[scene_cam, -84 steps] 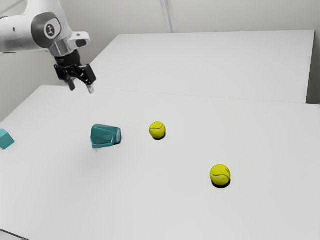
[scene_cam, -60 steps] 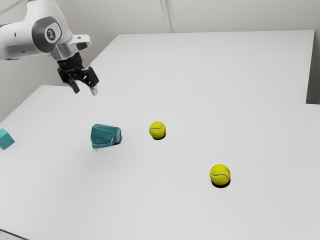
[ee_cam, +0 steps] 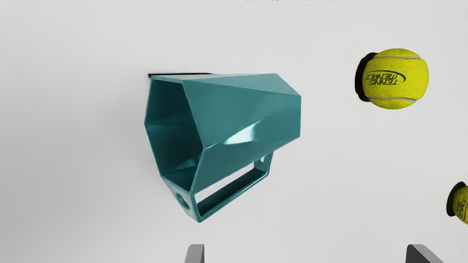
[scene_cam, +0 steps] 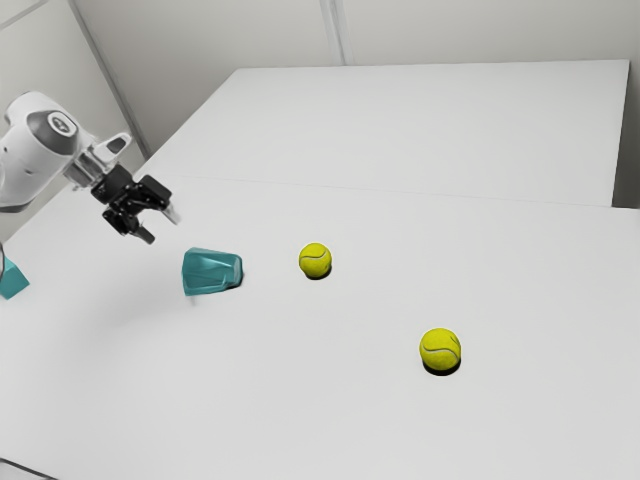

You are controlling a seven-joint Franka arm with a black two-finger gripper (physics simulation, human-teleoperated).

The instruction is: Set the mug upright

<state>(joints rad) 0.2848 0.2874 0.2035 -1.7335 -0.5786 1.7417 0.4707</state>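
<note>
My gripper (scene_cam: 159, 228) hangs above the table in the exterior view, a short way to the exterior view's left of the teal mug (scene_cam: 210, 272). The faceted mug lies on its side, its wide mouth facing the gripper's side and its base toward the near tennis ball. In the wrist view the mug (ee_cam: 241, 117) shows its open mouth and its angular handle, which sticks out on the side nearer the fingers. The gripper (ee_cam: 305, 254) is open, its fingertips wide apart with nothing between them, and apart from the mug.
One tennis ball (scene_cam: 315, 260) rests beyond the mug's base, and another ball (scene_cam: 440, 349) lies farther toward the exterior view's right. A teal cube (scene_cam: 12, 280) sits at the exterior view's left edge of the white table (scene_cam: 300, 400).
My gripper has come down and toward the exterior view's left, and the hand has tilted so that the fingers slant toward the mug's side. The mug and balls have stayed put.
</note>
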